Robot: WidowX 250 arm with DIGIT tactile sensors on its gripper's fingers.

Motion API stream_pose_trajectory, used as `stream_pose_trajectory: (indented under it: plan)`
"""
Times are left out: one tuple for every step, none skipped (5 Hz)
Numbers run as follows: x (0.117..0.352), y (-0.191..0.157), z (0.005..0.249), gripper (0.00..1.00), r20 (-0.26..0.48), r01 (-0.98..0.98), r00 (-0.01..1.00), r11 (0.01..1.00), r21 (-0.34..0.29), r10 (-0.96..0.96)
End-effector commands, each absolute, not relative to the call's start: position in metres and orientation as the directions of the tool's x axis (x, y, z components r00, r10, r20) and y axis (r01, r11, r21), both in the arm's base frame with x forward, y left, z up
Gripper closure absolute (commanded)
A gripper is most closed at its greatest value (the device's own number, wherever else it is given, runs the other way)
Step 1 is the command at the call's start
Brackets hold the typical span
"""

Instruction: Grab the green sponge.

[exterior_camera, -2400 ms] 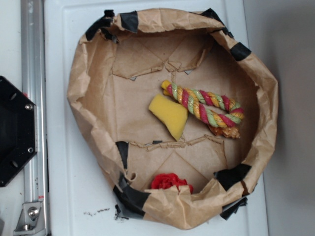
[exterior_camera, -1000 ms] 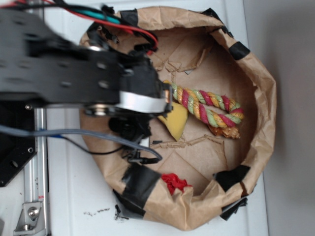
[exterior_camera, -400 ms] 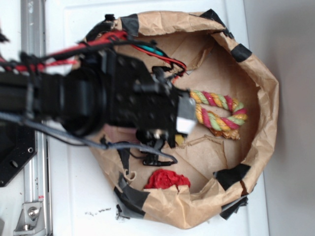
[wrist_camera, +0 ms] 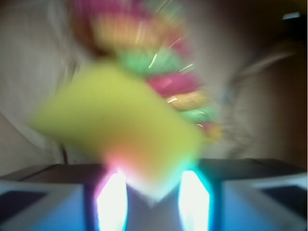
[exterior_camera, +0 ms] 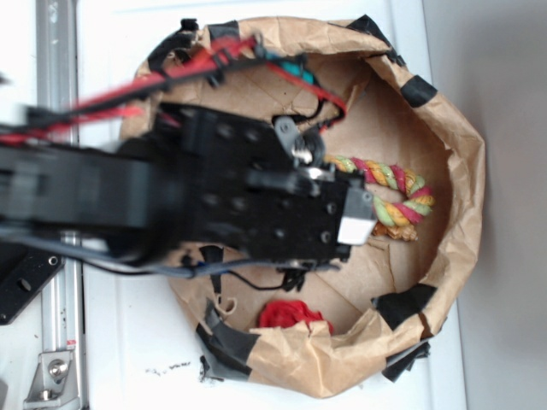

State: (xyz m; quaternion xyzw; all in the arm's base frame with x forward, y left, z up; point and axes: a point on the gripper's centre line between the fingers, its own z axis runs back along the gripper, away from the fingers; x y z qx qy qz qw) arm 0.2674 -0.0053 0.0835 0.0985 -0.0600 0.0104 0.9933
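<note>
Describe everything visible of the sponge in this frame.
The sponge shows only in the wrist view, blurred: a yellow foam wedge, wide end up and left, narrow corner pointing down between the two glowing fingers of the gripper. Whether they touch it cannot be told. The rope toy lies right behind it. In the exterior view the arm hides it.
</note>
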Motion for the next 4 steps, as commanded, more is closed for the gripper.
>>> stream_pose_trajectory:
  plan:
    - [0.257, -0.001, 0.2, 1.0, 0.181, -0.094, 0.981, 0.986, 0.137, 0.068]
    - [0.248, 0.002, 0.208, 0.0, 0.217, -0.111, 0.972, 0.991, 0.078, 0.091]
    - [0.246, 0.002, 0.169, 0.0, 0.106, -0.037, 0.994, 0.997, 0.073, 0.029]
    - [0.251, 0.015, 0.128, 0.0, 0.123, 0.211, 0.97, 0.977, 0.003, -0.21]
